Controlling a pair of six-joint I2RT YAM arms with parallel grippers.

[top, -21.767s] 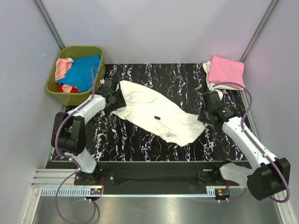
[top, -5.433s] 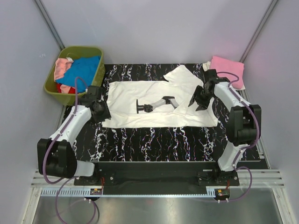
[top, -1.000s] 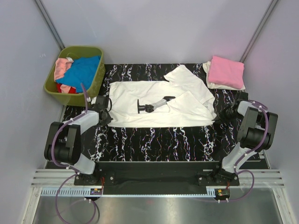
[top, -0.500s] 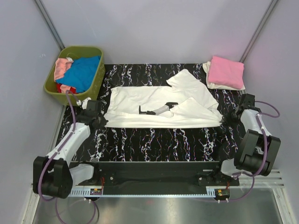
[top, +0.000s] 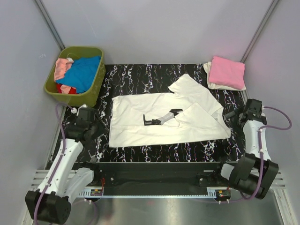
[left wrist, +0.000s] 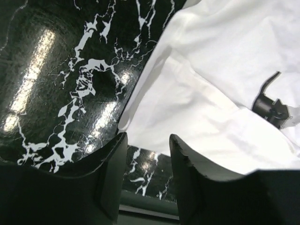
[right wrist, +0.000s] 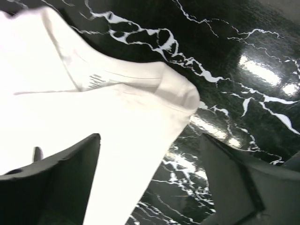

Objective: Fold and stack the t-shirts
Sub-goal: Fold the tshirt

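A white t-shirt (top: 140,126) with a black-and-grey robot-arm print (top: 161,117) lies spread across the black marble table, one sleeve folded toward the back right. My left gripper (top: 99,129) hangs open just off the shirt's left hem. In the left wrist view the cloth (left wrist: 220,79) begins just beyond the gripper (left wrist: 146,157), and nothing is between the fingers. My right gripper (top: 228,117) is wide open at the shirt's right end. In the right wrist view the gripper (right wrist: 150,180) hovers over the rounded corner of the shirt (right wrist: 117,108).
An olive-green basket (top: 97,77) at the back left holds blue (top: 82,72), pink (top: 62,68) and red (top: 63,88) shirts. A folded pink shirt (top: 227,71) lies on a folded cream one (top: 209,79) at the back right corner. Grey walls close in the table.
Both grippers have opened and let go of the white shirt. Both arms have drawn back toward the near edge, and the shirt now lies a little nearer and further right.
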